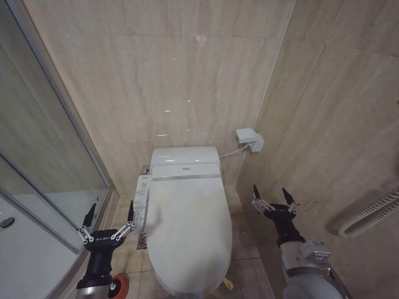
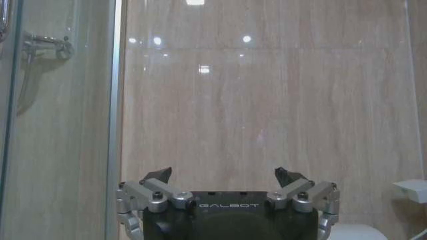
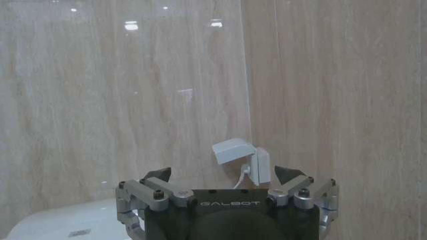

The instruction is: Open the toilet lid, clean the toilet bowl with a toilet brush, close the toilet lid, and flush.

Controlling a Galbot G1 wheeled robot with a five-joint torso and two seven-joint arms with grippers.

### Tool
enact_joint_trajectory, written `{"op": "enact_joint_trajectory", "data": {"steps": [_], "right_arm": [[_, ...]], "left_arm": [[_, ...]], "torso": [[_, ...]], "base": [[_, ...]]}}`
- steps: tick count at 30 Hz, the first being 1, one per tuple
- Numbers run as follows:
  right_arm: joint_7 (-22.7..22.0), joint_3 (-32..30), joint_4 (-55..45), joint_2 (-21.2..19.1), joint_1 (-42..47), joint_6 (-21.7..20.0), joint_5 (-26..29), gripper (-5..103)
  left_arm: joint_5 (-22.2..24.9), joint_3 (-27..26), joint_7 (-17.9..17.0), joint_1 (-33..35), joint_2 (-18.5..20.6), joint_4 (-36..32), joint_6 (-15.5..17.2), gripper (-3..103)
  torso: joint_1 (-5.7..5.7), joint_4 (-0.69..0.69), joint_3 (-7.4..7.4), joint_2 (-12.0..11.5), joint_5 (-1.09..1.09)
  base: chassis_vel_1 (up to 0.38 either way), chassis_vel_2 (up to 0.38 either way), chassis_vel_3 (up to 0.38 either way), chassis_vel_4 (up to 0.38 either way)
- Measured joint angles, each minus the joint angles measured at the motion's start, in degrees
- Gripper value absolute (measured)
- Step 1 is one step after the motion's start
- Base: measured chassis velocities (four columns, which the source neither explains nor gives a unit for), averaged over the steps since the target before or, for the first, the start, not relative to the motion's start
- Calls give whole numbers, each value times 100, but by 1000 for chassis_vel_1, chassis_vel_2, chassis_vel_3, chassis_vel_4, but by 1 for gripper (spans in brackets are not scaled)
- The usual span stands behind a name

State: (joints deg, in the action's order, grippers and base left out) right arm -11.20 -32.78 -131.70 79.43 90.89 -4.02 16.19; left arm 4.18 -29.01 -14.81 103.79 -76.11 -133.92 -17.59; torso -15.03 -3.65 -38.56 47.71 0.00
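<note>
The toilet lid (image 1: pixel 187 224) lies shut, a glossy white oval, so the toilet bowl under it is hidden. A yellow-green strap (image 1: pixel 227 284) sticks out at the lid's near right rim. The white button panel (image 1: pixel 141 199) runs along the toilet's left side. My left gripper (image 1: pixel 112 207) (image 2: pixel 223 173) hovers open and holds nothing, just left of that panel. To the right of the toilet, my right gripper (image 1: pixel 270 190) (image 3: pixel 223 171) is also open and holds nothing. A red cup holder (image 1: pixel 120 288) peeks out beside my left arm; the toilet brush handle is hidden.
A glass shower partition (image 1: pixel 56 162) closes in the left side, with a faucet (image 2: pixel 47 42) behind it. Tiled walls stand behind and to the right. A white wall box (image 1: pixel 248 138) (image 3: pixel 241 156) with a cable sits right of the tank (image 1: pixel 185 162). A floor drain (image 1: pixel 142 242) is near the toilet base.
</note>
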Motion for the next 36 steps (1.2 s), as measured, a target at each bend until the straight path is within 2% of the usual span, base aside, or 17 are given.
{"op": "enact_joint_trajectory", "data": {"steps": [17,20,23,24,25,28,29,30,32,33,35,36], "right_arm": [[0,0,0,0,0,0,0,100],[0,0,0,0,0,0,0,100],[0,0,0,0,0,0,0,100],[0,0,0,0,0,0,0,100],[-1,0,0,0,-1,0,1,100],[-1,0,1,0,-1,0,0,100],[-1,0,1,0,-1,0,0,100],[-1,0,0,0,0,0,0,100],[0,0,0,0,0,0,1,100],[0,0,0,0,0,0,1,100],[1,1,0,0,-1,0,0,100],[-1,0,0,-1,-1,0,0,100]], "left_arm": [[1,-2,3,-7,0,1,7,100],[46,-49,73,-108,-15,39,137,100],[254,-239,371,-542,-73,218,693,96],[254,-239,371,-542,-73,218,693,96],[311,-294,452,-658,-88,267,844,96],[563,-520,811,-1170,-160,478,1508,96],[563,-520,811,-1170,-160,478,1508,96],[649,-601,935,-1345,-186,553,1736,100],[799,-737,1151,-1652,-228,677,2134,100],[799,-737,1151,-1652,-228,677,2134,100],[946,-869,1354,-1959,-262,821,2422,100],[1010,-942,1433,-2163,-261,851,2362,100]], "torso": [[0,0,0,0,0],[0,2,0,0,1],[0,0,0,0,0],[0,0,0,0,0],[0,0,0,0,0],[0,0,0,0,0],[0,0,0,0,0],[0,0,0,0,0],[0,0,0,0,0],[0,0,0,0,0],[0,1,0,0,-1],[-1,-1,-1,0,-3]], "base": [[0,0,0,0],[0,0,0,0],[0,0,0,0],[0,0,0,0],[0,0,0,0],[0,0,0,0],[0,0,0,0],[0,0,0,0],[0,0,0,0],[0,0,0,0],[0,0,0,0],[0,0,0,0]]}}
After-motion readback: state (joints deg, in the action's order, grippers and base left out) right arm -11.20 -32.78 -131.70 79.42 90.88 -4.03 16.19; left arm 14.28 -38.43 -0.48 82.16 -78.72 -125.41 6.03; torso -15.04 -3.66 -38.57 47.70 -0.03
